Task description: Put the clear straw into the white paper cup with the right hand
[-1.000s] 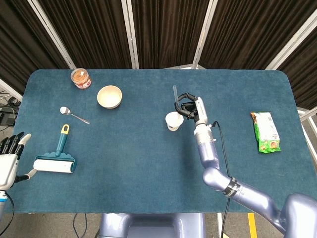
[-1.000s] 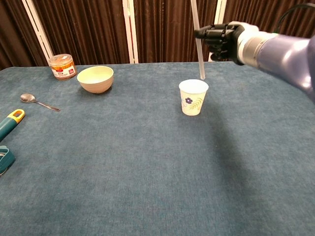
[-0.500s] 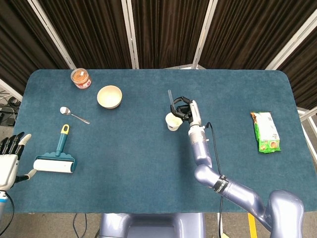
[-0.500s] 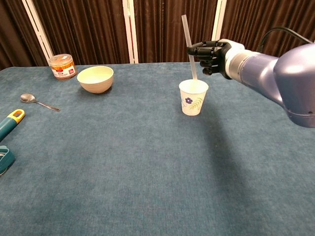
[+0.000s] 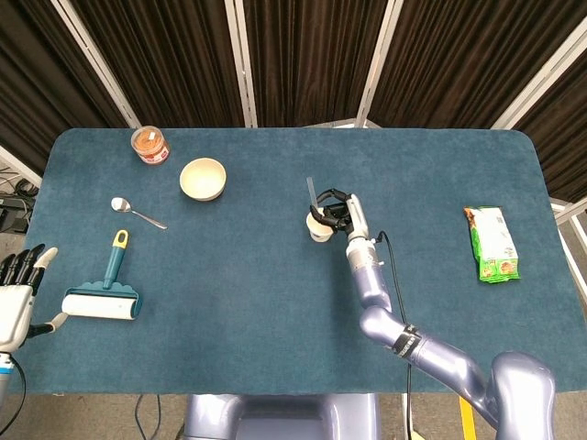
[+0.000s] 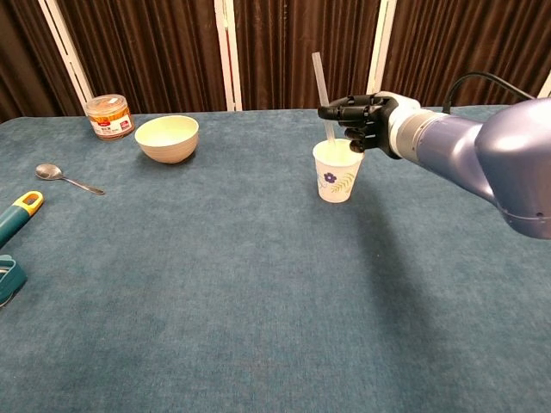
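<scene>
The white paper cup (image 6: pixel 337 171) with a flower print stands upright near the table's middle; the head view shows the cup (image 5: pixel 318 226) too. My right hand (image 6: pixel 362 120) hovers just above its rim and pinches the clear straw (image 6: pixel 321 90), which stands nearly upright with its lower end inside the cup. From above, the right hand (image 5: pixel 337 211) sits over the cup's right side and the straw (image 5: pixel 311 190) sticks out to the upper left. My left hand (image 5: pixel 14 291) hangs off the table's left edge with its fingers apart, holding nothing.
A cream bowl (image 5: pixel 203 179), an orange-lidded jar (image 5: pixel 149 144) and a metal spoon (image 5: pixel 136 212) lie at the back left. A lint roller (image 5: pixel 105 292) rests at the front left. A green snack packet (image 5: pixel 492 244) lies at the far right.
My right hand has come down and slightly left with the straw. The straw's lower end went from above the cup's rim to inside the cup.
</scene>
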Available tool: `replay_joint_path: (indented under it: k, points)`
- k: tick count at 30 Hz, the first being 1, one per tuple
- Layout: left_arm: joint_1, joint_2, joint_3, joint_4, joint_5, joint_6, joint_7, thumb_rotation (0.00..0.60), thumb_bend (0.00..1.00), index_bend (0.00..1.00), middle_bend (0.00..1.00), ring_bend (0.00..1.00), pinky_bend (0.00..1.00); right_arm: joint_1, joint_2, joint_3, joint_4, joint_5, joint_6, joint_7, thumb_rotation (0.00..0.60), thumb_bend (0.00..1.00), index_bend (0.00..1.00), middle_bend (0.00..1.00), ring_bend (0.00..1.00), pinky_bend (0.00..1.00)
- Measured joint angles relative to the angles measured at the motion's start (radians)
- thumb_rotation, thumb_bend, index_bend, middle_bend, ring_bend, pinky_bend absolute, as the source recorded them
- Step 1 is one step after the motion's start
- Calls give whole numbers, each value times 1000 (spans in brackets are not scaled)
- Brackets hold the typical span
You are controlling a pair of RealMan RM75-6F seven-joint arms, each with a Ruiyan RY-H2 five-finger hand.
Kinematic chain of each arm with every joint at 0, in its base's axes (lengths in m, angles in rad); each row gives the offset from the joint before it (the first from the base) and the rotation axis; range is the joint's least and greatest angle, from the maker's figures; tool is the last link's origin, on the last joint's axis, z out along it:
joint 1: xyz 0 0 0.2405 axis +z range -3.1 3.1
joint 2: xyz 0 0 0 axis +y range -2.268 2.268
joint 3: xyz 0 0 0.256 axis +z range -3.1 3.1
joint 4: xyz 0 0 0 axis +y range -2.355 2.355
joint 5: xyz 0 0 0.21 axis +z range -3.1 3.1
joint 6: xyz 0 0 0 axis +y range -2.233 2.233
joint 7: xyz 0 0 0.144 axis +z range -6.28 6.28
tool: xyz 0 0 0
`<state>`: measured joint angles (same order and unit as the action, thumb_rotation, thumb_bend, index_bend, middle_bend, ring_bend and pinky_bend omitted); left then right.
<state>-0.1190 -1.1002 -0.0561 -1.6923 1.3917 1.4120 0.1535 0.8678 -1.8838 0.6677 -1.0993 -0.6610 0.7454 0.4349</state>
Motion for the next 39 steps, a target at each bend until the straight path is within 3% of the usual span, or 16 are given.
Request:
replay_joint_path:
  k: [9, 23, 26, 29, 31, 36, 39]
  points:
    - [-1, 0, 0, -1, -1, 0, 1, 600, 166, 0, 0, 0, 0, -13, 15, -5, -24, -28, -5, 18, 600, 222, 486, 1000, 905, 845]
    - [-1, 1, 0, -1, -3, -1, -1, 600, 166, 0, 0, 0, 0, -38, 54, -2, -93, -66, 35, 25, 600, 223, 486, 1000, 905, 842]
    - [-1, 1, 1, -1, -3, -1, -2, 600, 166, 0, 0, 0, 0, -58, 81, -6, -138, -91, 65, 17, 600, 225, 482, 1000, 905, 813]
    - [-1, 1, 1, -1, -2, -1, -1, 600, 166, 0, 0, 0, 0, -89, 124, -21, -198, -132, 106, -3, 600, 221, 461, 981, 853, 708]
    - [-1, 1, 2, -2, -1, 0, 0, 600, 167, 0, 0, 0, 0, -113, 158, -38, -237, -165, 135, -24, 600, 217, 419, 878, 720, 587]
    - [-1, 1, 2, -3, -1, 1, 4, 600, 165, 0, 0, 0, 0, -203, 292, -131, -346, -291, 205, -112, 600, 214, 269, 290, 147, 118]
    - [-1, 1, 3, -4, 0, 1, 7, 600, 166, 0, 0, 0, 0, -259, 387, -205, -398, -383, 237, -165, 600, 210, 204, 54, 2, 1]
